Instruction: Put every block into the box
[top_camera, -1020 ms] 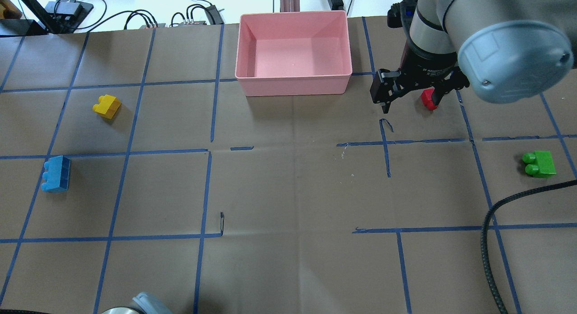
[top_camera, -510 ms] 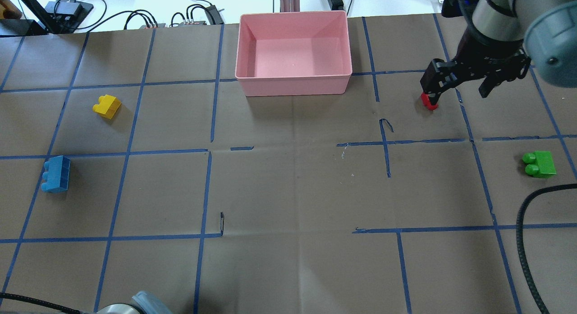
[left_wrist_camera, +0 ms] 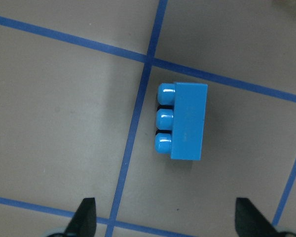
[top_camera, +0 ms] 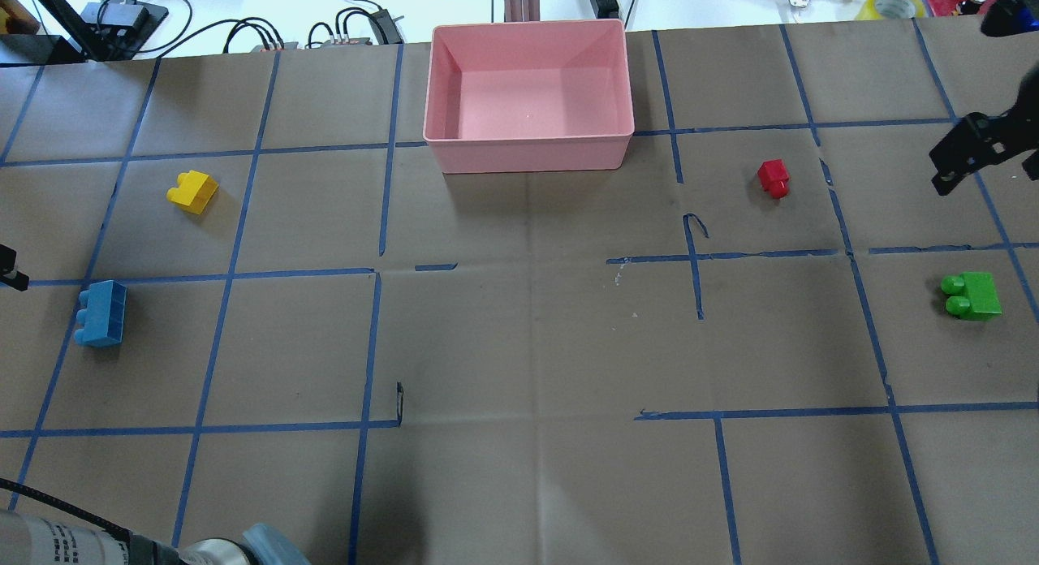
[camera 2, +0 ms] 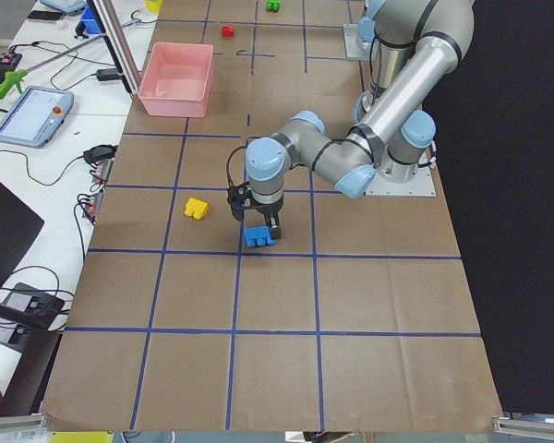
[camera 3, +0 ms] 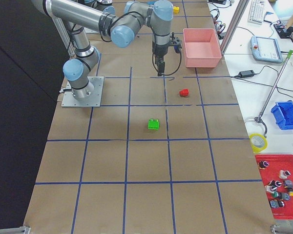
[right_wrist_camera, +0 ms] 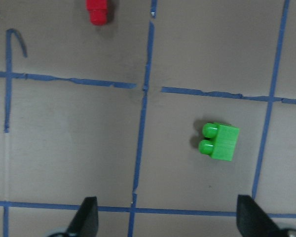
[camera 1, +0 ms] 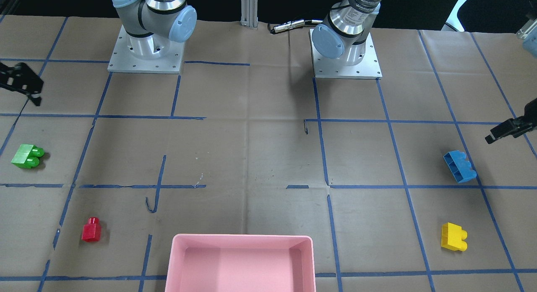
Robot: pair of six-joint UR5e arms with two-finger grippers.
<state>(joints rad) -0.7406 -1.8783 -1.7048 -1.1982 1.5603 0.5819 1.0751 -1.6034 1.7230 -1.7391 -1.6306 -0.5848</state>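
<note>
The pink box stands empty at the table's far middle. All the blocks lie on the paper outside it: yellow and blue at the left, red and green at the right. My left gripper is at the left edge. In the left wrist view it is open above the blue brick. My right gripper is open and empty, right of the red brick. Its wrist view shows the green and red bricks below it.
Brown paper with a blue tape grid covers the table. Cables and power gear lie beyond the far edge, with a tape roll at the far right. The two arm bases stand on the robot's side.
My right gripper has swung right, from over the red brick to the table's right edge, empty. The red brick stayed put. My left gripper has come into view at the left edge.
</note>
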